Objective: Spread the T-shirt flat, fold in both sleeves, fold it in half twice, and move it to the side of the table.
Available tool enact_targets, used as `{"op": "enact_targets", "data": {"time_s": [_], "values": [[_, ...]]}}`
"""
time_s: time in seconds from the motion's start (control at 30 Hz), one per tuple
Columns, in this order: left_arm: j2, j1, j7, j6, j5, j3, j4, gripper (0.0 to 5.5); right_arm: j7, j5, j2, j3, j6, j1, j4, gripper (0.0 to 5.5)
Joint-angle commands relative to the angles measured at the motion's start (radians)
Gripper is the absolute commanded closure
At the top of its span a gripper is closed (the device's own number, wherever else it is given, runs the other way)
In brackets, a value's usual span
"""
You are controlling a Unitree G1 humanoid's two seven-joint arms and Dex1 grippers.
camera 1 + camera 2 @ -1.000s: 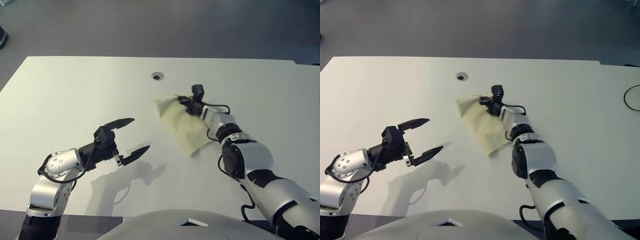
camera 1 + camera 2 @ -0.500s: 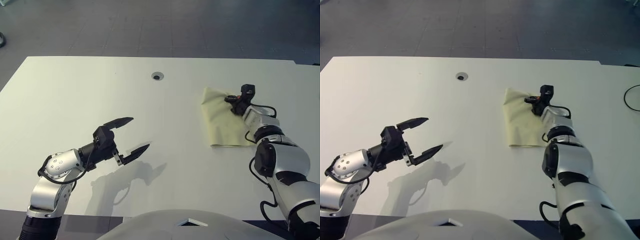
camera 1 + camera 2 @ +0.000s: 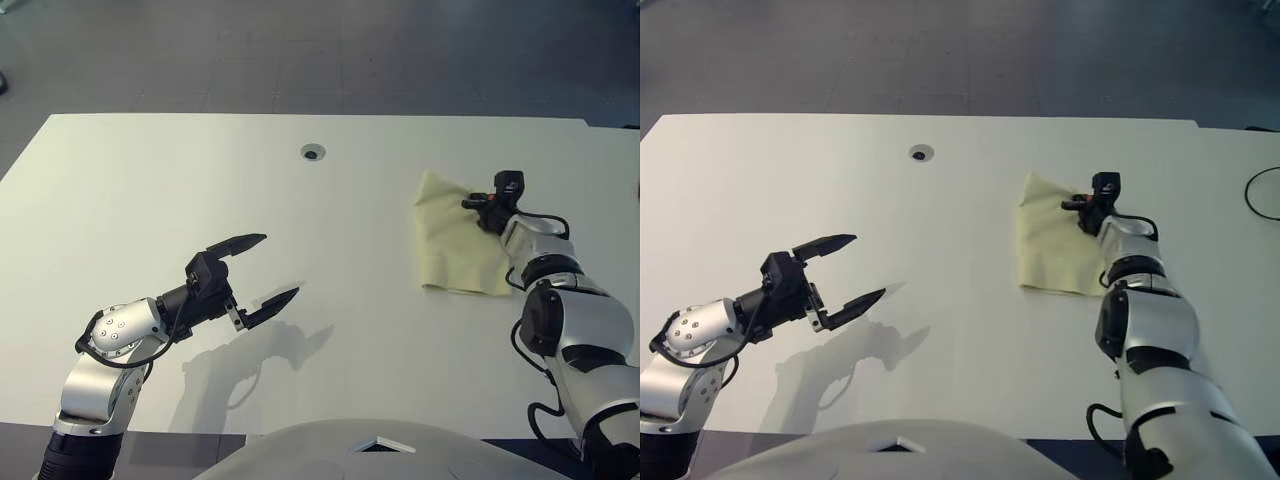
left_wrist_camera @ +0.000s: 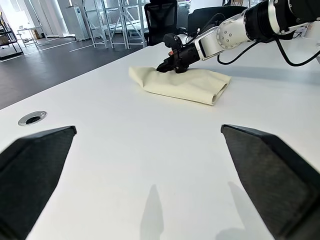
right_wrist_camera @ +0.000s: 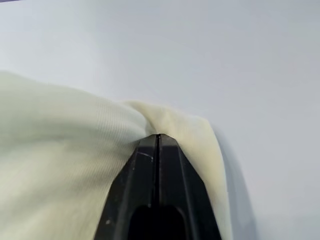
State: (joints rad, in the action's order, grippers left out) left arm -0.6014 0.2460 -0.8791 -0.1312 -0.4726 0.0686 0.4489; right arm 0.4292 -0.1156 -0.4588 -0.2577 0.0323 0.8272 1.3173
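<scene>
Pale yellow shirt [image 3: 455, 245] is folded into a small packet on the right part of the table [image 3: 150, 180]. My right gripper [image 3: 480, 205] is pinched tight on its far edge, low to the surface, I figure for sliding it sideways. My left gripper [image 3: 280, 265] hovers with its jaws wide apart over the near left, well clear so it won't snag the cloth.
</scene>
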Motion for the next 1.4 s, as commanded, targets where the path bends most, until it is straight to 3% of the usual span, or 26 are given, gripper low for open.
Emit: {"op": "enact_targets", "data": {"time_s": [0.03, 0.13, 0.37, 0.47, 0.6, 0.73, 0.77, 0.87, 1.17, 1.27, 1.4], "values": [[0.013, -0.005, 0.009, 0.006, 0.009, -0.015, 0.005, 0.12, 0.068, -0.037, 0.018, -0.036, -0.051, 0.075, -0.017, 5.5], [0.045, -0.013, 0.038, 0.012, 0.017, -0.035, 0.004, 0.12, 0.126, -0.085, 0.021, -0.076, -0.081, 0.116, -0.045, 5.5], [0.137, -0.005, 0.16, 0.039, 0.041, -0.022, 0.001, 0.1, 0.11, -0.109, 0.022, -0.075, -0.104, 0.066, -0.238, 4.35], [0.203, -0.03, 0.294, 0.051, 0.086, 0.012, -0.018, 0.1, 0.032, -0.127, 0.064, -0.068, -0.035, -0.133, -0.632, 3.85], [0.299, -0.05, 0.467, 0.056, 0.17, 0.0, -0.026, 0.1, -0.096, -0.159, 0.181, -0.03, 0.125, -0.542, -1.266, 3.24], [0.358, -0.059, 0.557, 0.117, 0.273, -0.046, -0.053, 0.1, -0.19, -0.011, 0.303, 0.085, 0.016, -0.884, -1.559, 2.56], [0.367, -0.057, 0.569, 0.141, 0.295, -0.052, -0.066, 0.1, -0.201, 0.005, 0.351, 0.111, -0.08, -0.946, -1.587, 2.42], [0.387, -0.027, 0.611, 0.183, 0.357, -0.065, -0.081, 0.1, -0.238, 0.083, 0.386, 0.2, -0.117, -1.062, -1.638, 1.96], [0.43, 0.051, 0.712, 0.255, 0.519, -0.14, -0.029, 1.6, -0.294, 0.231, 0.421, 0.391, -0.061, -1.224, -1.696, 0.55], [0.43, 0.057, 0.707, 0.302, 0.536, -0.165, -0.025, 1.16, -0.301, 0.23, 0.428, 0.412, -0.061, -1.225, -1.718, 0.1], [0.42, 0.083, 0.698, 0.327, 0.546, -0.181, -0.019, 0.56, -0.31, 0.21, 0.436, 0.413, -0.05, -1.23, -1.739, 0.1]]}}
